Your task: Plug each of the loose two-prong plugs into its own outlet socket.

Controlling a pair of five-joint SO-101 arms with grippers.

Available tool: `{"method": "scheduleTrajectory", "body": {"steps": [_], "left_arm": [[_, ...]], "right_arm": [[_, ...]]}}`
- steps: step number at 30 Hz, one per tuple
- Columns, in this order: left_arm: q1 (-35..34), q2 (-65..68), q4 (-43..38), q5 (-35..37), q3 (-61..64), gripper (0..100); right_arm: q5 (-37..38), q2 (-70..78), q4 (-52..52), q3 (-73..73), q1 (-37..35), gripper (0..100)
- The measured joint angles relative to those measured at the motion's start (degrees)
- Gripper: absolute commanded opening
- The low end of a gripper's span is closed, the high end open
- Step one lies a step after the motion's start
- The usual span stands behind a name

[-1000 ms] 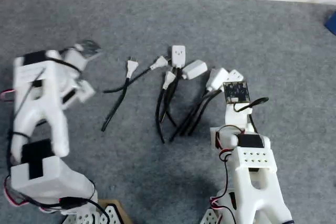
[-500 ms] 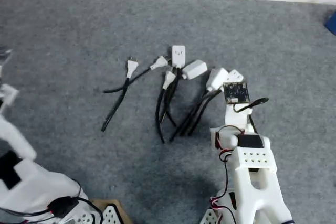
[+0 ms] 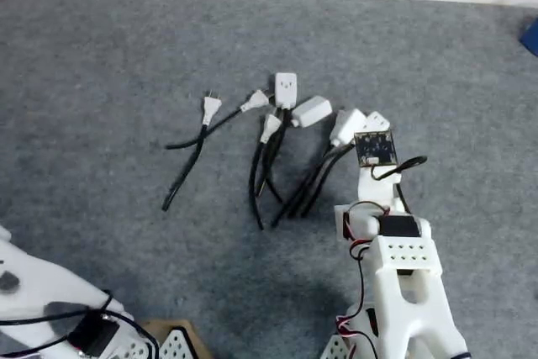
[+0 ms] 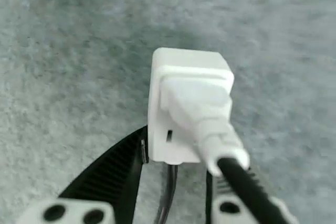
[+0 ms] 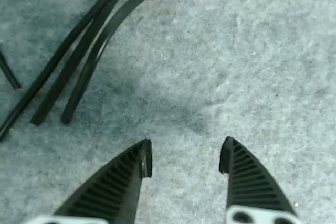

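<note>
My left gripper (image 4: pixel 176 162) is shut on a white outlet socket (image 4: pixel 178 108) that has a white two-prong plug (image 4: pixel 197 98) seated in it, its black cable running back past the fingers. On the carpet in the high view lie a loose plug (image 3: pixel 210 107), a second plug (image 3: pixel 255 102) beside a white socket (image 3: pixel 286 89), a third plug (image 3: pixel 270 126), and more white sockets (image 3: pixel 311 111) (image 3: pixel 346 126). My right gripper (image 5: pixel 186 156) hangs open just above bare carpet, beside several black cables (image 5: pixel 89 51).
Grey carpet covers the table. The left arm (image 3: pixel 34 292) sits at the near left corner of the high view, the right arm (image 3: pixel 403 250) at the near right, its wrist board (image 3: pixel 376 147) over the rightmost sockets. A blue object (image 3: pixel 531 35) pokes in at the right edge.
The left arm has swung from the left side of the table down to the near left corner. The right arm has hardly moved. The plugs and sockets on the carpet lie as before.
</note>
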Motion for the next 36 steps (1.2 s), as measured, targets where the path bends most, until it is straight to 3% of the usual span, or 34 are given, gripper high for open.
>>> {"method": "scheduleTrajectory", "body": {"steps": [6, 11, 14, 21, 27, 36], "left_arm": [[0.2, 16.7, 9.7, 1.0, -28.3, 1], [1.6, 24.9, 15.3, 0.9, -42.4, 19], [2.7, 25.1, 19.1, 2.0, -44.2, 27], [7.2, 22.1, 26.4, 6.2, -44.7, 27], [10.2, 16.4, 26.8, 14.2, -44.7, 28], [10.7, 14.9, 25.9, 15.6, -44.7, 28]], "right_arm": [[0.0, 0.0, 0.0, 0.0, -0.2, 21.7], [0.0, 0.0, 0.0, 0.0, -0.2, 21.7], [0.0, 0.0, 0.0, 0.0, -0.2, 21.7], [0.0, 0.0, 0.0, 0.0, -0.2, 21.7], [0.0, 0.0, 0.0, 0.0, -0.2, 21.7], [0.0, 0.0, 0.0, 0.0, -0.2, 21.7]]}}
